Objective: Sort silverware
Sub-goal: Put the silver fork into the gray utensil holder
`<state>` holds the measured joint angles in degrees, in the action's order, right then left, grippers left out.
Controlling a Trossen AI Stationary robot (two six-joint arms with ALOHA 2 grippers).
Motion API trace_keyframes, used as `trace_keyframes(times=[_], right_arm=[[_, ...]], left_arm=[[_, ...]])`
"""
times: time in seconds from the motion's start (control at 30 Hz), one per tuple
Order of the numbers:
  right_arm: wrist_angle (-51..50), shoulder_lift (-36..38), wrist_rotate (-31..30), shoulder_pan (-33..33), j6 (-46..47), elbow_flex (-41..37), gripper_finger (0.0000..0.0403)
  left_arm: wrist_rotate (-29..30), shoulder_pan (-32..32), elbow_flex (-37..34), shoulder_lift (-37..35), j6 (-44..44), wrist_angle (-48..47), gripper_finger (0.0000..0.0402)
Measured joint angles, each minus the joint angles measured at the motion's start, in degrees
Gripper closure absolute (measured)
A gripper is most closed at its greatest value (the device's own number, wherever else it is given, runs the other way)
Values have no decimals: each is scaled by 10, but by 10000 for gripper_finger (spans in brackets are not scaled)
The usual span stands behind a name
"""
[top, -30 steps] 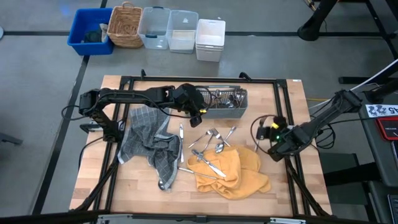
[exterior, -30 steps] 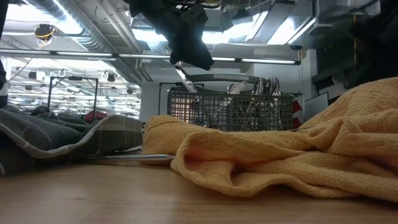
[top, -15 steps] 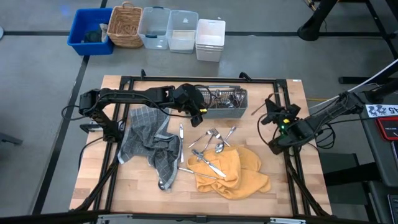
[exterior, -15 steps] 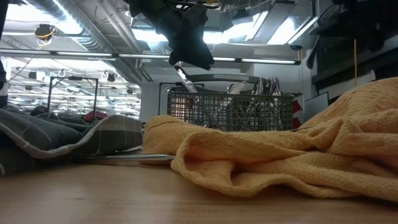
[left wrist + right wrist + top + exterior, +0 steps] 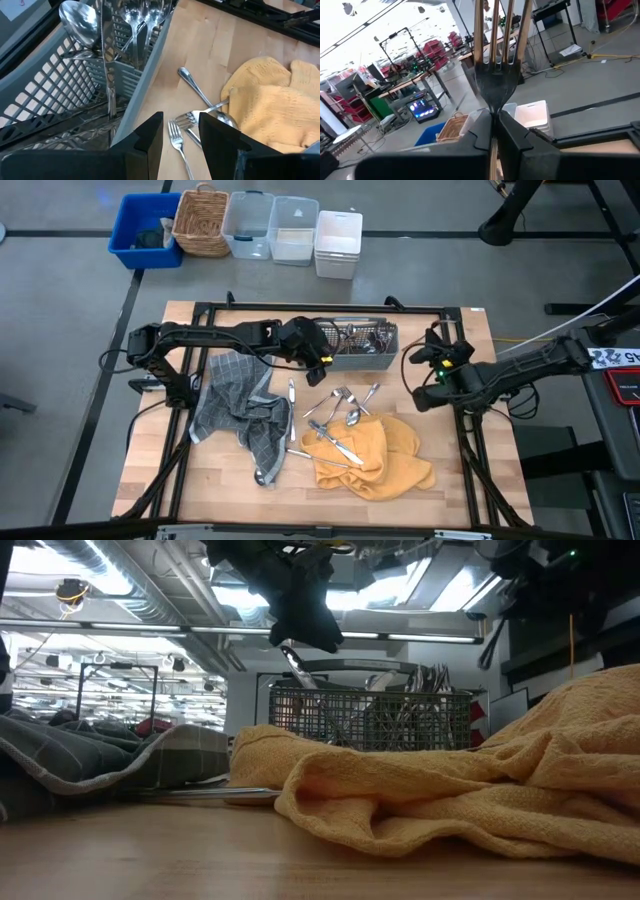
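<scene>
The grey mesh caddy (image 5: 362, 345) stands at the table's far middle with several pieces of silverware upright in it (image 5: 135, 20). Loose spoons and forks (image 5: 340, 405) lie on the wood and on the yellow cloth (image 5: 375, 455); a knife (image 5: 291, 395) lies beside the grey checked cloth (image 5: 240, 405). My left gripper (image 5: 322, 362) hovers open and empty at the caddy's left end, also seen in its wrist view (image 5: 181, 137). My right gripper (image 5: 432, 352) is right of the caddy, above the table, shut on a fork (image 5: 495, 45). My right gripper pinches the fork at its neck (image 5: 493, 107), just below the tines, between its two fingers. The fork stands crosswise to the fingers, its tines sticking out past the fingers. It is lifted clear of the table. The handle sticks out on the fingers' other side.
Black frame rails (image 5: 470, 440) run round the tabletop. On the floor beyond the far edge stand a blue bin (image 5: 145, 230), a wicker basket (image 5: 200, 220), clear tubs (image 5: 270, 225) and a white tub (image 5: 337, 242). A spoon (image 5: 262, 476) lies by the grey cloth's near corner.
My right gripper, shut on the fork, has risen from beside the yellow cloth's right side and gone toward the table's far edge and the caddy, turning as it went. The fork has come up clear of the table with it.
</scene>
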<state>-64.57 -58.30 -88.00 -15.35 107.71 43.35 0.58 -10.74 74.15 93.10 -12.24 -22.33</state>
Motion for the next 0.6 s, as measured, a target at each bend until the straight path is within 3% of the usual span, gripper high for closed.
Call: trace_keyframes(times=[0.23,0.33,0.47,0.6], right_arm=[[51,-25,11,0,-9,0,386],[91,-24,46,0,-38,0,386],[131,-9,130,0,-133,9,386],[161,8,180,0,-292,44,386]], left_arm=[[0,0,0,0,2,0,288],[0,0,0,0,2,0,288],[0,0,0,0,14,-2,288],[0,-1,0,0,25,-2,288]])
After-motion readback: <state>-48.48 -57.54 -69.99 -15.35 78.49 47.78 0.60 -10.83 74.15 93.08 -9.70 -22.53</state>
